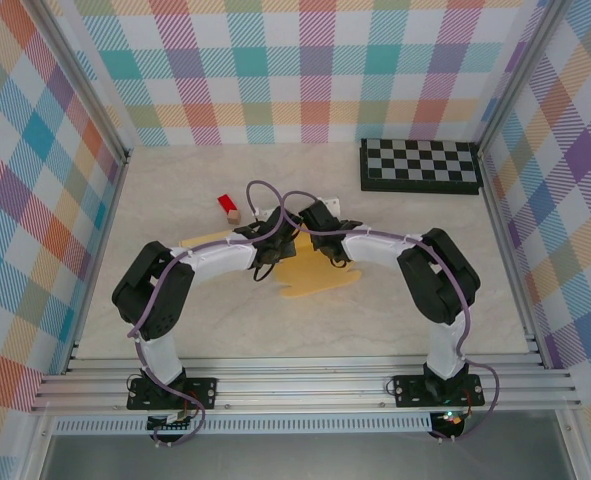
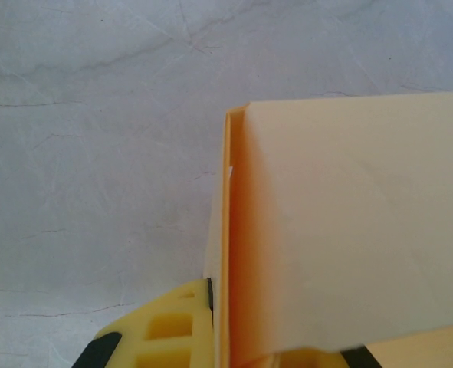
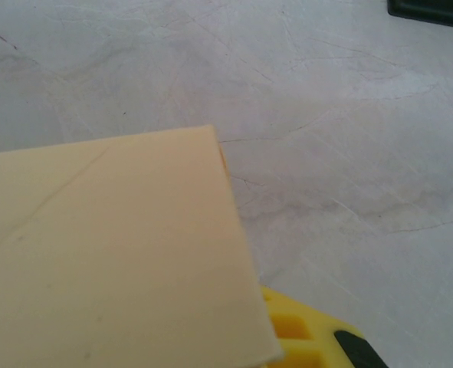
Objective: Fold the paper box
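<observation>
At the near edge, grey aluminium rails [image 1: 305, 385] carried the bases of the two black-and-white arms, which bent inward and met over the middle of the pale, marbled desk [image 1: 395, 320]. There lay the task's thing, a pale yellow sheet of card cut as a flat, unfolded paper box [image 1: 315, 280], partly hidden under both wrists. The left claw [image 2: 224, 341] was closed down to a narrow slit on an upright panel of the paper box, near the panel's corner. One yellow finger [image 2: 169, 330] sat on the left of the card and the other on its right, and the panel rose away from the camera with a folded lip along its left edge. The right claw [image 3: 287, 337] was likewise drawn tight, pinching another flap of the paper box near a corner. That flap was lifted clear of the desk and covered all but one yellow finger with a black tip. Farther back and to the left, apart from the card, a small red block [image 1: 228, 207] with a pale end rested on the desk. At the far right corner lay a black-and-white checkerboard [image 1: 420, 165], close to the pastel plaid walls [image 1: 275, 70].
</observation>
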{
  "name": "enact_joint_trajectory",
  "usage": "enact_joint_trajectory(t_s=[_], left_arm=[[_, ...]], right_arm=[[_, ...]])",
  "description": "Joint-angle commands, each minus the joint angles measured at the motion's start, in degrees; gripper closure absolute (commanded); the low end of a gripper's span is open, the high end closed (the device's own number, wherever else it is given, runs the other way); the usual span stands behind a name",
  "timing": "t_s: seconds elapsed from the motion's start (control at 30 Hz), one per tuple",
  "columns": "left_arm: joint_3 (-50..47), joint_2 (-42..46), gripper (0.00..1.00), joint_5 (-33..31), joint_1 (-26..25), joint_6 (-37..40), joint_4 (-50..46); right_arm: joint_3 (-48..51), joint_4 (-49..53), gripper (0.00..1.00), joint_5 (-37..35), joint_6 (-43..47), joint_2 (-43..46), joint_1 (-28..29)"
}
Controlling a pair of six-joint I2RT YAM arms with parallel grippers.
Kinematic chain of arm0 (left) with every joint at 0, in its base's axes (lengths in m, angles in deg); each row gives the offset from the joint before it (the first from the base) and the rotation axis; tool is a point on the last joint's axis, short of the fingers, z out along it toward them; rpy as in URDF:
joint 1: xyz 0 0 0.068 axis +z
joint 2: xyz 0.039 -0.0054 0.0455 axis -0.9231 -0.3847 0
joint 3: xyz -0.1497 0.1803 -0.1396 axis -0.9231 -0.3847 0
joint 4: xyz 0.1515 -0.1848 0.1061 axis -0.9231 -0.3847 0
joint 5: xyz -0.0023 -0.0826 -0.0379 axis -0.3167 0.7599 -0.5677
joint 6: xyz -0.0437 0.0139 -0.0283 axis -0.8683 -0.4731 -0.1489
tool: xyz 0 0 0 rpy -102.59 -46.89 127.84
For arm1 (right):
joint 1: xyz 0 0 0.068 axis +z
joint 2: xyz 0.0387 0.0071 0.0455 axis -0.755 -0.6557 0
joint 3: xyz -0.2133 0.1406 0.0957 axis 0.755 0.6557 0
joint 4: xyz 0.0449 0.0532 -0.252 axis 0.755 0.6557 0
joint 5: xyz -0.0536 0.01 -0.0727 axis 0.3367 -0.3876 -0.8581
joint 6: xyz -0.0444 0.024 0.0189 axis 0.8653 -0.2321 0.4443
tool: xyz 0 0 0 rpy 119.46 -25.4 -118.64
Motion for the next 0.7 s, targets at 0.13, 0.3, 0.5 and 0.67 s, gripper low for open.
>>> enact_joint_trajectory(t_s=[0.13, 0.3, 0.5, 0.67], left_arm=[[-0.17, -0.03, 1.00, -1.20, -0.26, -2.15, -5.21], [-0.78, -0.94, 1.00, -3.55, -0.26, -1.64, -5.23], [-0.81, -2.13, 1.00, -6.01, -0.26, -1.20, -5.71], [-1.00, -2.91, 1.00, -7.44, -0.26, -0.60, -5.75]], right_arm=[[7.00, -6.16, 0.85, 13.84, -0.99, 3.06, -5.06], [8.98, -9.50, 0.72, 22.64, 0.69, 7.53, -5.72], [9.89, -7.71, 0.56, 26.72, 2.18, 11.29, -6.44], [11.67, -4.37, 0.46, 28.81, 3.66, 17.20, -6.65]])
